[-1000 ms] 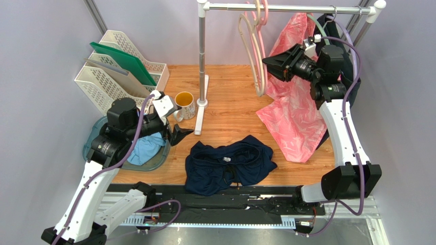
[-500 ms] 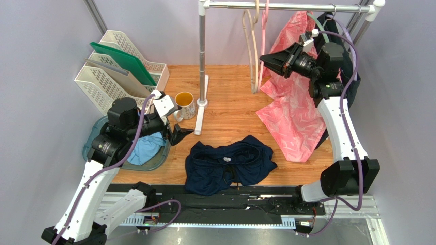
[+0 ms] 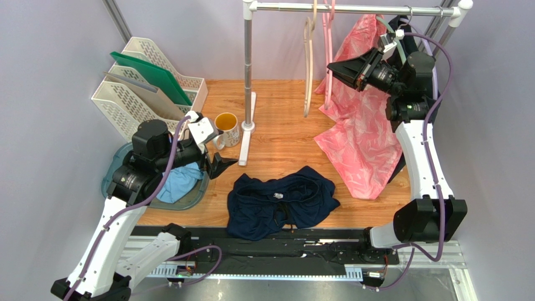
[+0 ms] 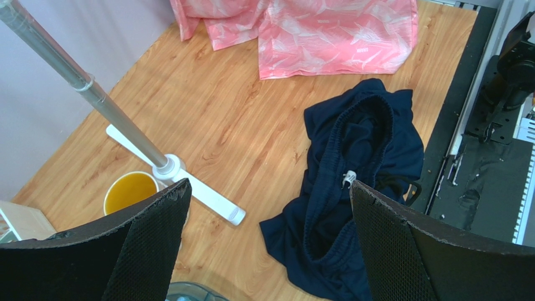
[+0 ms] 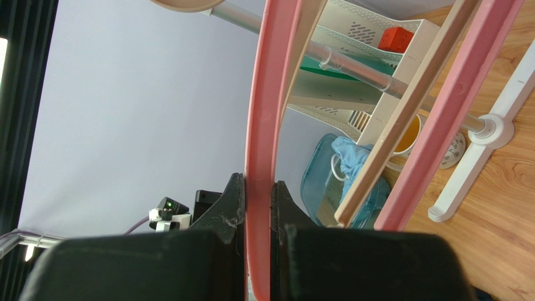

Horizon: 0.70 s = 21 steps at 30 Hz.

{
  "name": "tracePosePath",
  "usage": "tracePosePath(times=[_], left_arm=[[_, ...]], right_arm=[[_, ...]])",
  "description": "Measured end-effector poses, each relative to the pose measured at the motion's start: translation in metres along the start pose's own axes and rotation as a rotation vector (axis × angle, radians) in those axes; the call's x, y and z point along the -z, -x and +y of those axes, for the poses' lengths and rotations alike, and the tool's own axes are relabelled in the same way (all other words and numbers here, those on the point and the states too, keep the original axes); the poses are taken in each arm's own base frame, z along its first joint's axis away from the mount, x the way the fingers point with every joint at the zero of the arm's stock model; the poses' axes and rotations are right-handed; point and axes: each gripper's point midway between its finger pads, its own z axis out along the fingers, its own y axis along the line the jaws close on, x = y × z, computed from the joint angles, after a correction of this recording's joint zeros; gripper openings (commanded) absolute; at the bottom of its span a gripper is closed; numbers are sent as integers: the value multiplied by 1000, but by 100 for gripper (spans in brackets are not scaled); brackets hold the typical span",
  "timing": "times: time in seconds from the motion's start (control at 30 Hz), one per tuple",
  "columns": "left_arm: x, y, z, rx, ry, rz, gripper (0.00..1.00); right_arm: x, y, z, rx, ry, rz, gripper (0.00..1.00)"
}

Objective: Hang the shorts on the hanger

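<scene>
Right gripper (image 5: 257, 210): jaws drawn tight on one arm of the pink hanger (image 5: 259, 119), the plastic pinched between both fingers (image 5: 233, 210); held high, close under the rail (image 3: 351, 9)
Hanger: hooked on the rail and seen nearly edge-on from above, just beside the beige hanger (image 3: 308, 63) on its left
Left gripper (image 4: 269, 188): fingers spread wide with nothing between them, well above the table (image 3: 282, 125) near the mug (image 3: 226, 128)
Shorts (image 3: 279, 200): dark navy, laid out loosely flat on the wooden table by its near edge, between the two arms and well apart from the hanger; waistband open, small white label (image 4: 347, 179) showing
Pink patterned garment (image 3: 358, 138): hangs from the rail behind the right arm, its lower end lying on the table beside the shorts
Blue tub (image 3: 113, 179): under the left arm, a light blue garment (image 3: 179, 182) inside
White file rack (image 3: 144, 88): at the far left corner
</scene>
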Motion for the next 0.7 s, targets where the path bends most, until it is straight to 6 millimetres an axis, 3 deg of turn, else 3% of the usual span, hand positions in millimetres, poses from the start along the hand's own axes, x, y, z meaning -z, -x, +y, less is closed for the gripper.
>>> tracePosePath(times=[0.17, 0.33, 0.53, 0.7], left_arm=[[-2, -1, 0, -5, -6, 4, 99], [-5, -4, 1, -7, -17, 14, 99], [-10, -9, 0, 0, -40, 31, 99], [-13, -10, 0, 7, -59, 40, 99]], right_arm=[[7, 2, 1, -1, -6, -13, 0], [18, -10, 10, -4, -16, -7, 0], [45, -45, 19, 10, -37, 3, 0], [72, -83, 14, -4, -80, 5, 0]])
